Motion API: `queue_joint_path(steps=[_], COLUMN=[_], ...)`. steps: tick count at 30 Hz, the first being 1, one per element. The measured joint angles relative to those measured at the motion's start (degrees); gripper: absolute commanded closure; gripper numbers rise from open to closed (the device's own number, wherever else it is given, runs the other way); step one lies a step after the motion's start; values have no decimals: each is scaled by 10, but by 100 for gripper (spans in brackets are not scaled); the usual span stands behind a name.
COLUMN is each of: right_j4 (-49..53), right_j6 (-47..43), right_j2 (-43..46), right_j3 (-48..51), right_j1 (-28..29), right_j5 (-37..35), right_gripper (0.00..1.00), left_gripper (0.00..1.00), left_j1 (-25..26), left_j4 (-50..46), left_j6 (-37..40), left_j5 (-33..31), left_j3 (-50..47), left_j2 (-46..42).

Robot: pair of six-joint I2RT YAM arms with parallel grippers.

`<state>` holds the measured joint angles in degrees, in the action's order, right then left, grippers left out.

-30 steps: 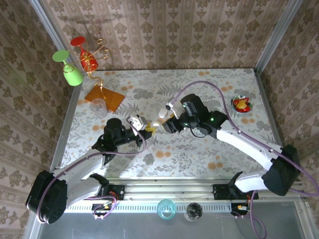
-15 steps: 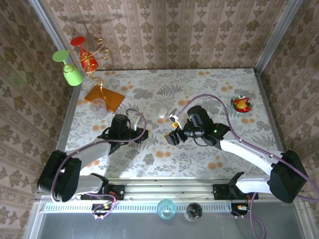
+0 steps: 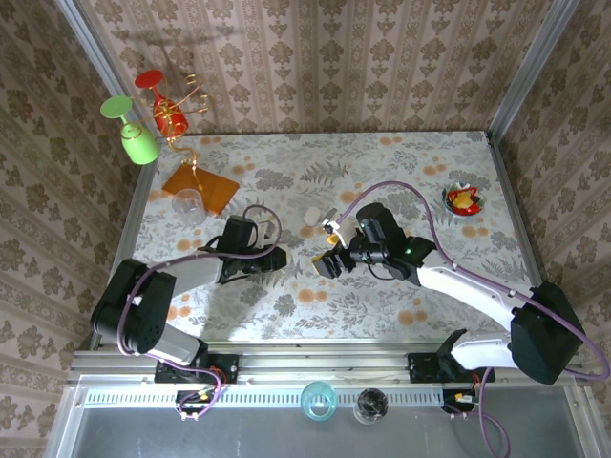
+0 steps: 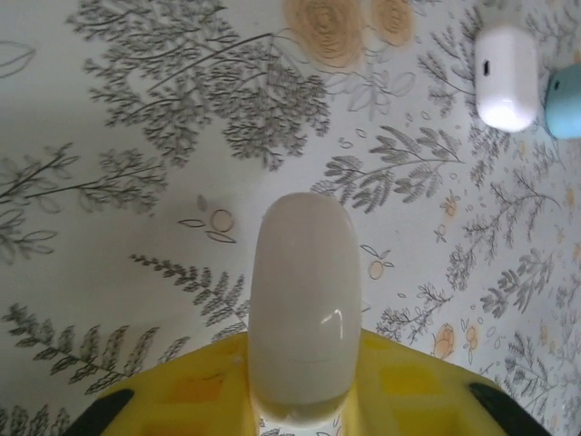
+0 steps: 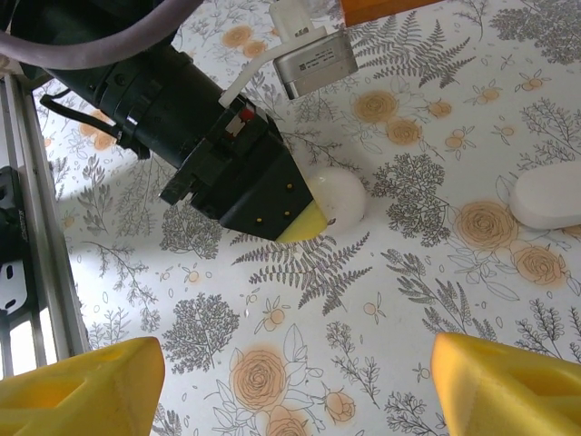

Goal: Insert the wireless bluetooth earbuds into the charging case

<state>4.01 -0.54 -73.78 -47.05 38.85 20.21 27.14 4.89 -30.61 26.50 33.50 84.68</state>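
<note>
A white pebble-shaped charging case (image 4: 306,300) lies lengthwise between my left gripper's (image 4: 304,347) yellow fingers, which press against its sides. In the right wrist view that case (image 5: 338,198) rests on the flowered tablecloth, poking out past the left gripper's yellow fingertip (image 5: 300,223). My right gripper (image 5: 295,352) hovers just in front of it, open wide, with bare cloth between its fingers. From above, the left gripper (image 3: 280,256) and the right gripper (image 3: 325,262) face each other mid-table. The earbuds are out of view.
A second white case (image 4: 507,77) lies beyond the held one, with a teal case (image 4: 567,102) beside it. A red bowl (image 3: 463,200) sits at the right. An orange mat (image 3: 202,186) with a clear glass (image 3: 188,203) and a wire stand holding coloured glasses (image 3: 158,114) occupy the back left.
My left gripper has come down and toward the near edge with the case. My right gripper has widened and drawn back toward the near edge.
</note>
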Motion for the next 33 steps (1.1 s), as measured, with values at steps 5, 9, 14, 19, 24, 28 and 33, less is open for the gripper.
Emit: queue_joint_path(steps=[5,9,14,19,24,28,33], right_j4=[-10,-20,-53,-89,-162,-211,-282], right_j6=[10,26,46,48,35,33,33], right_j2=[10,43,93,135,153,143,92], right_j3=[14,35,66,101,165,212,242], right_j1=[-15,-47,-96,-145,-215,-280,-347], right_j5=[-3,-16,-67,-162,-255,-287,-288], right_gripper=[21,18,10,4,2,1,1], left_gripper=[36,14,2,0,0,0,0], left_j1=[-2,-18,-25,-26,-51,-82,-114], left_j4=[-8,-25,-30,-1,90,131,202], left_j6=[-10,1,69,177,271,315,361], left_j5=[-6,-31,-94,-167,-242,-289,-324], left_j3=[3,4,4,-1,-55,-82,-85], left_j2=[0,-28,-121,-193,-223,-217,-179])
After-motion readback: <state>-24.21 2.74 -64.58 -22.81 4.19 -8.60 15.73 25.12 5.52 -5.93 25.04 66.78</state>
